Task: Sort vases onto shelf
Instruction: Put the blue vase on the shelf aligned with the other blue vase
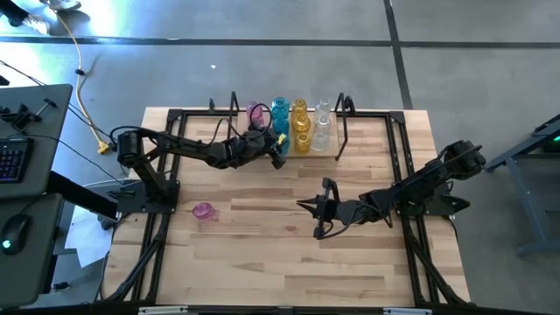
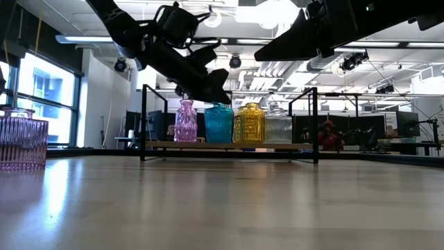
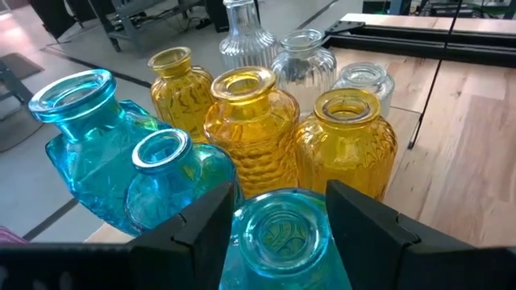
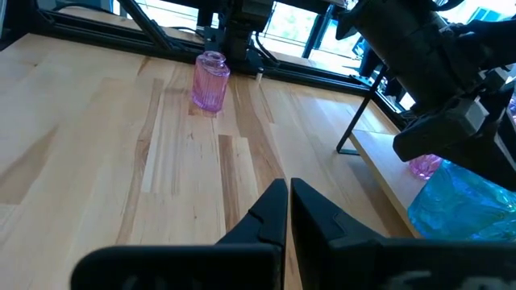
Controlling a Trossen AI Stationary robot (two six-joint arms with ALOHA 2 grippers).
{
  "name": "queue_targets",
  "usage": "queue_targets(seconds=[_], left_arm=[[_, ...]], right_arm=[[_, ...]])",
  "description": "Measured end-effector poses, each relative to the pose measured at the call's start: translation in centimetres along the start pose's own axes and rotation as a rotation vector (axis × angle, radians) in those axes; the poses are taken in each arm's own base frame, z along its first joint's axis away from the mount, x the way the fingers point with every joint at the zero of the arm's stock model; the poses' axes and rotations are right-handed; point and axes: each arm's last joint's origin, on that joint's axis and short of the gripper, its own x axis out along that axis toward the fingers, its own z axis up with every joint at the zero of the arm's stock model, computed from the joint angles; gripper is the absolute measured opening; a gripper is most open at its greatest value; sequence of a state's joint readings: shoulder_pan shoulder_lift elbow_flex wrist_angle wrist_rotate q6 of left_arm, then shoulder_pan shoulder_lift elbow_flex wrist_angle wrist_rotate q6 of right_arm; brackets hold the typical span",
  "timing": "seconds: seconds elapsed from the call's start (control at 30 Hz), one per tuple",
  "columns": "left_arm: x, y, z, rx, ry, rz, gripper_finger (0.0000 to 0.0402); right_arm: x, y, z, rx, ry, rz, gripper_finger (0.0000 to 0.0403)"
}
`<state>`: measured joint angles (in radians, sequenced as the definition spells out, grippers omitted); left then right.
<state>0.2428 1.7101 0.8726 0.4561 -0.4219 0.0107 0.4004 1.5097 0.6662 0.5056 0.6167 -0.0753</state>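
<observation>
Bright, even overhead lighting falls on the pale worktop (image 1: 289, 262), with ceiling fixtures and a window glaring white in the low view. Glass vases (image 3: 254, 121) glow translucent and carry small highlights. Shadows are faint; the near worktop blurs at table height.

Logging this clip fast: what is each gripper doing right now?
Left gripper: open, fingers either side of the neck of a teal-blue glass vase on the black metal-frame shelf.
Right gripper: shut, empty, above the wooden table.
</observation>
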Motion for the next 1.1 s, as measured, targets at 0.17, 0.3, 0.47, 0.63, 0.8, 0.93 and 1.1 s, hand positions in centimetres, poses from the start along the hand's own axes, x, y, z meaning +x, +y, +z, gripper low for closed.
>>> queue_targets(seconds=[0.17,0.3,0.47,0.63,0.8,0.93,1.1], left_arm=[[-0.6,0.3,0.7,0.013,-0.020,0.007,0.0188],[-1.7,0.3,1.7,0.054,-0.037,-0.001,0.0188],[-4.3,-0.7,2.2,0.137,-0.034,-0.048,0.0177],[-6.7,-2.3,-1.5,0.191,-0.014,-0.114,0.0102],[-7.1,-3.0,-4.0,0.185,0.047,-0.141,0.0014],[-6.1,-2.9,-4.8,0.180,0.095,-0.078,0.0009],[-4.5,-2.7,-4.8,0.166,0.119,-0.034,0.0001]], right_arm=[[0.0,0.0,0.0,0.000,0.000,0.000,0.0000],[0.0,0.0,0.0,-0.001,0.001,-0.004,0.0000],[0.0,0.0,0.0,-0.004,0.002,-0.008,0.0000],[0.0,0.0,-0.1,-0.010,0.009,-0.007,0.0000],[0.0,-0.1,-0.1,-0.013,0.008,-0.014,0.0000],[0.0,-0.1,0.0,-0.009,0.004,-0.022,0.0000],[0.0,-0.1,0.0,-0.011,0.003,-0.026,0.0000]])
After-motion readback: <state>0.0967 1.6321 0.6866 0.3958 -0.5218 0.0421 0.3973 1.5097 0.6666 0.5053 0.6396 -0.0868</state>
